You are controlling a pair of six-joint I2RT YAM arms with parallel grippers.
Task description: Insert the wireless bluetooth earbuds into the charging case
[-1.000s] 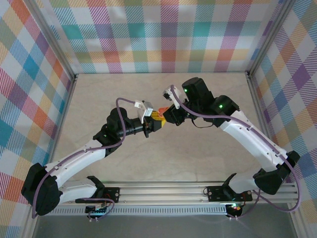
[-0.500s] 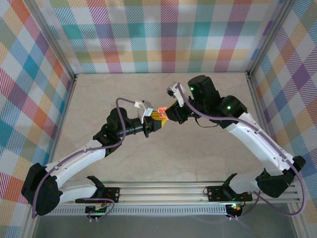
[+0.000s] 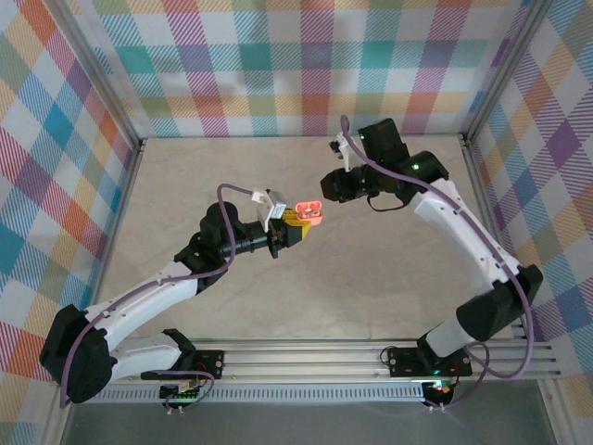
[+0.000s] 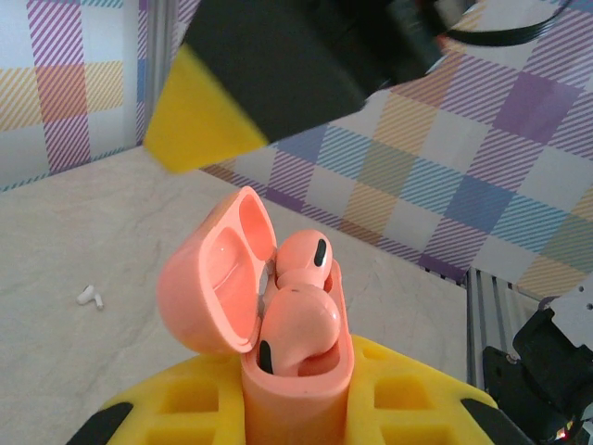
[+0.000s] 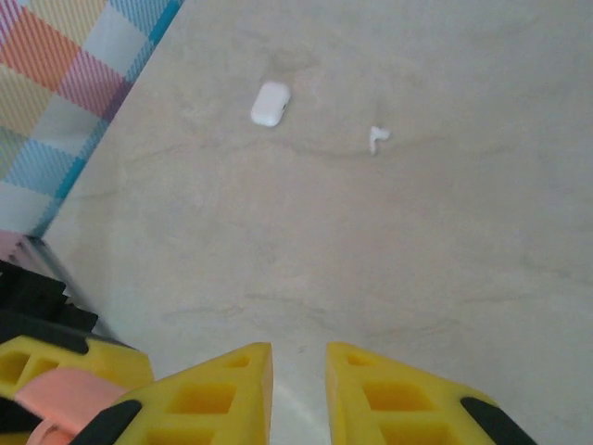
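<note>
Your L gripper is clamped on the open pink case, R gripper is loose & empty, so pinch the tiny, light, prob. slippery white bud gently by its stem.

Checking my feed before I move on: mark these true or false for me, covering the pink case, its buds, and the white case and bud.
The pink case is open. True.
Both pink earbuds sit in it. True.
The right gripper holds a white earbud. False: its jaws are empty; the white earbud lies on the table.
The left gripper holds the white case. False: it holds the pink case; the white case lies on the table.
</note>
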